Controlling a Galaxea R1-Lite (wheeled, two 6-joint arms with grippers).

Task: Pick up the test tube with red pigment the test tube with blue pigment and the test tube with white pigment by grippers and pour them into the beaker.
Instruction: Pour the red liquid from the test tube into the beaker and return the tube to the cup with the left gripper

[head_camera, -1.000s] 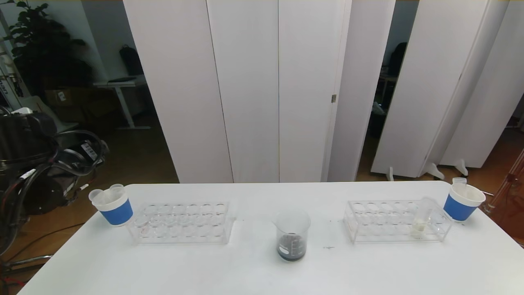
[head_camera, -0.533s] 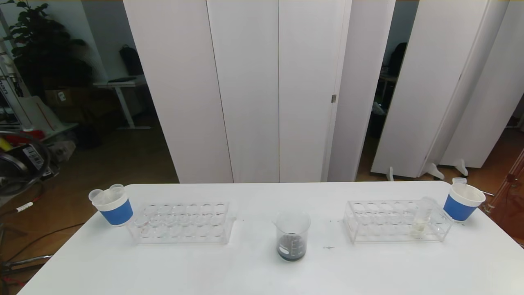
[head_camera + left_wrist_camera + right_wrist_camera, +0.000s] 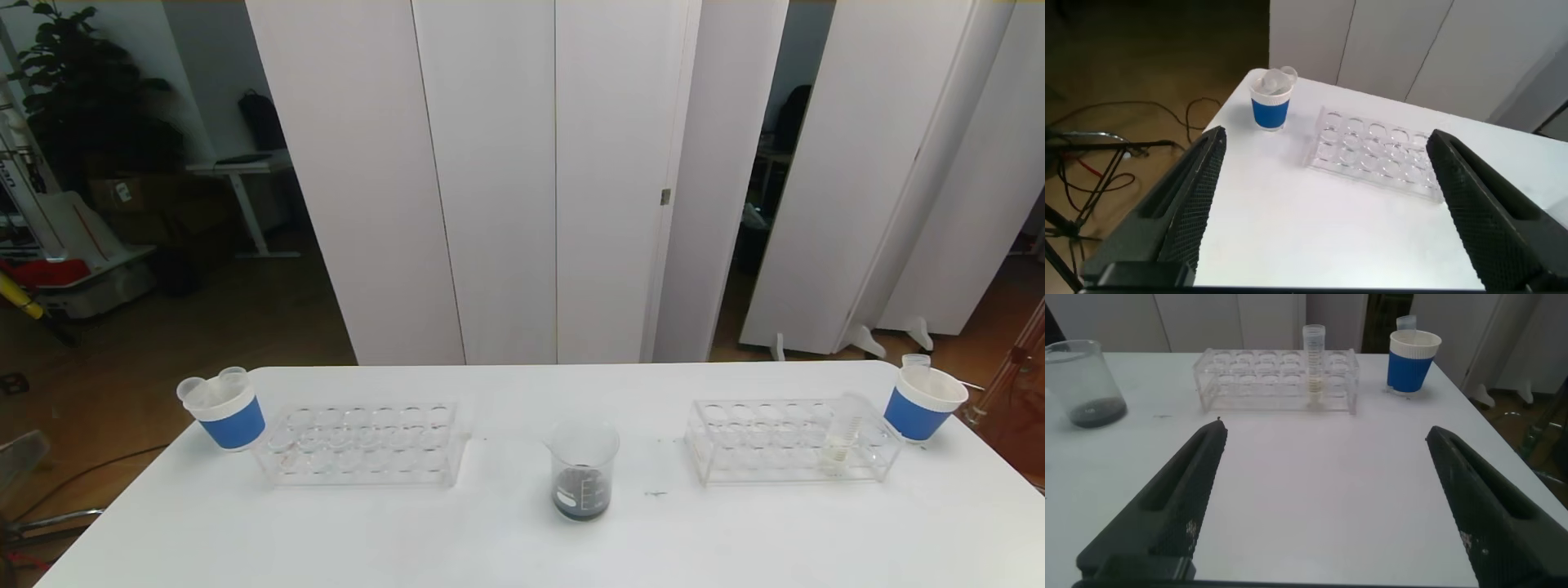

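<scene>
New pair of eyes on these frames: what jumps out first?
The beaker at the table's centre, with dark liquid at its bottom. Clear racks flank it: the left rack looks empty, while the right rack holds one tube with a little pale liquid. A blue cup stands at the far left and another blue cup at the far right.

left arm gone from the head view's left edge, floor clutter now exposed
</scene>
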